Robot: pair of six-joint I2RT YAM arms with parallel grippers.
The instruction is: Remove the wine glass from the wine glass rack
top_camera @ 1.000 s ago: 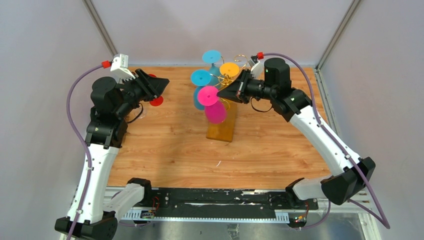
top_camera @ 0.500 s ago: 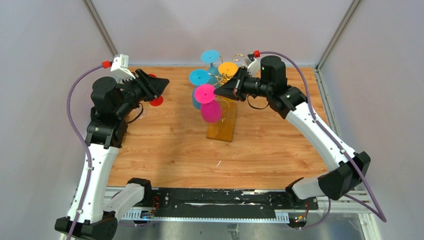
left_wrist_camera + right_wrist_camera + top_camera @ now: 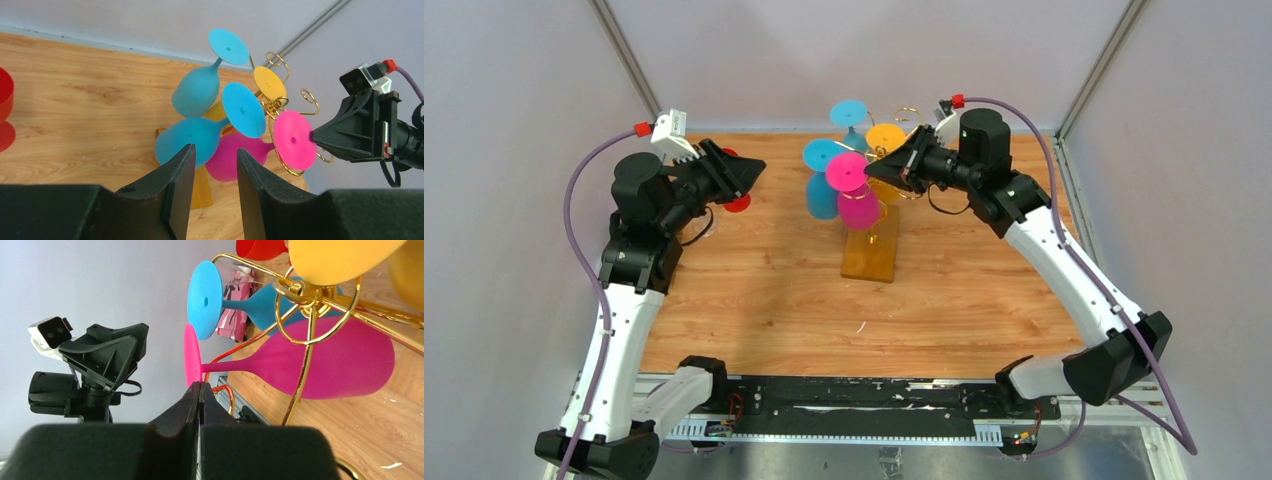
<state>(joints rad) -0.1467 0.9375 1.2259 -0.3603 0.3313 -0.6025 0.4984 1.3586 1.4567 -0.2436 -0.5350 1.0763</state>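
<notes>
Right gripper (image 3: pixel 200 390) jaws pinch the pink wine glass (image 3: pixel 325 360) by its foot rim; it may slip or snag the wine glass rack (image 3: pixel 871 262). Left gripper (image 3: pixel 214 155) jaws apart, empty.

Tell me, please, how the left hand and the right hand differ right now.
The black left hand is open and holds nothing; the black right hand is shut on the foot rim of the magenta stemmed wine glass. The left hand hangs apart from the gold wire wine glass rack; the right hand is right at it. Both point toward the rack.
</notes>
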